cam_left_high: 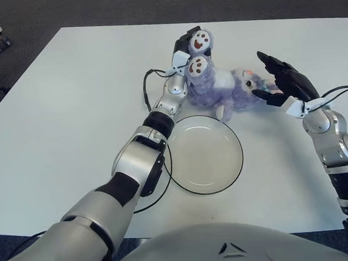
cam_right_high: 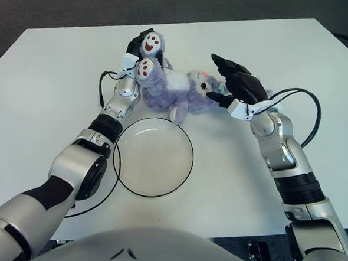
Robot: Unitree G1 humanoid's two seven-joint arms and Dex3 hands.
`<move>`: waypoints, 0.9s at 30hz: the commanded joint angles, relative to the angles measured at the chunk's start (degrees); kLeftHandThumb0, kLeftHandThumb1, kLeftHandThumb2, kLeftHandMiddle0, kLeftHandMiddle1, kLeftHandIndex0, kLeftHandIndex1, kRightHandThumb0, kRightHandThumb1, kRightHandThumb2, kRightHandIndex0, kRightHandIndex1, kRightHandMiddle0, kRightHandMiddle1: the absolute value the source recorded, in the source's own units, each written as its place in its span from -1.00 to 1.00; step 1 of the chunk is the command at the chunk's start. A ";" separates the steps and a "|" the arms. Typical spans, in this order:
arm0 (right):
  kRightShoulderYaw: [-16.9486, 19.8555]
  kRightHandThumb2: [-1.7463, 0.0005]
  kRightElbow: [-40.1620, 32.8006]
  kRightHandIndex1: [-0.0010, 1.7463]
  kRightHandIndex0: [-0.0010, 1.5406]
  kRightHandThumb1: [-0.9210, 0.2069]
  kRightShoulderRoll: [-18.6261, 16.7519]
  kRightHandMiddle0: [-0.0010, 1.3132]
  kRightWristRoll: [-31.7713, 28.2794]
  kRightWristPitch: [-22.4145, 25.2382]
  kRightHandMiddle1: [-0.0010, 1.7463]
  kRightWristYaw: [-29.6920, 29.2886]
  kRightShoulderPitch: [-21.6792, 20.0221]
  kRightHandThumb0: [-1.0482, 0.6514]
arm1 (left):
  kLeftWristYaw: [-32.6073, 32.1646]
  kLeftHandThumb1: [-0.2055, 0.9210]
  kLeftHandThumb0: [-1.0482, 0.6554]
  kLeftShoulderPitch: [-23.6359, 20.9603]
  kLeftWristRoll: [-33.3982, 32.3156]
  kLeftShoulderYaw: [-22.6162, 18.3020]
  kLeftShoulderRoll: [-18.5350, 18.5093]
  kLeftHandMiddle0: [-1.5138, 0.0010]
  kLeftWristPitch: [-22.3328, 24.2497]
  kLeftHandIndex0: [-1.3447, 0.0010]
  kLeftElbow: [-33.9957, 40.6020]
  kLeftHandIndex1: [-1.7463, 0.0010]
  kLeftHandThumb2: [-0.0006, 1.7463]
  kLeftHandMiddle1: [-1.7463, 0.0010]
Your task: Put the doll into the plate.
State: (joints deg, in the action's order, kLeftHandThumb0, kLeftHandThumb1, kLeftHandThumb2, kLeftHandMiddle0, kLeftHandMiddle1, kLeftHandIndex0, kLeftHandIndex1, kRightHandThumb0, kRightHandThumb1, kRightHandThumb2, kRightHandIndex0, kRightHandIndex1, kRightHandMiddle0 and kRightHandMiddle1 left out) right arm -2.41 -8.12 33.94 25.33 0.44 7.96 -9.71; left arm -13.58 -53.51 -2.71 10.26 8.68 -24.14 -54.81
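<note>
We are at the grasping step: our left hand (cam_left_high: pixel 188 50) grips the doll's (cam_left_high: pixel 224 87) raised feet at the far side of the plate (cam_left_high: pixel 205 154), while our right hand (cam_left_high: pixel 283 79), fingers spread, touches its head. Next we must close and lift it nearward onto the plate.
</note>
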 commanded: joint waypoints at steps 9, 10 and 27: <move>-0.90 0.61 3.82 -1.00 -1.00 -1.00 -0.24 -1.00 1.73 -2.78 -0.97 -0.45 -1.19 -1.00 | -1.18 -0.34 0.85 -2.89 0.87 -0.43 10.21 0.03 -2.19 -0.48 -1.49 -1.00 0.72 -1.00; -1.23 0.60 4.46 -1.00 -1.00 -1.00 -0.16 -1.00 2.23 -2.96 -0.98 -0.52 -1.54 -1.00 | -1.22 -0.34 0.85 -2.89 0.96 -0.37 10.24 0.03 -2.31 -0.48 -1.51 -1.00 0.72 -1.00; -3.26 0.64 11.79 -1.00 -1.00 -1.00 -1.04 -0.99 3.81 -7.83 -0.99 -2.60 -4.90 -1.00 | -0.99 -0.34 0.85 -3.01 1.31 -0.28 11.14 0.04 -2.49 -0.48 -1.82 -1.00 0.71 -1.00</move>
State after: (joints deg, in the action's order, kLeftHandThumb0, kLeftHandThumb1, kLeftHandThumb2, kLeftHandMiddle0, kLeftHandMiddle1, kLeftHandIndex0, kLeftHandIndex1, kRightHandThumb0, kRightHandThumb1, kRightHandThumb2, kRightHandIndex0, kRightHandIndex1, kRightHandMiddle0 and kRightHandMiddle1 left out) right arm -4.50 0.86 33.58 28.16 -5.95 6.14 -12.74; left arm -14.31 -53.51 -1.64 10.27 8.68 -25.87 -55.66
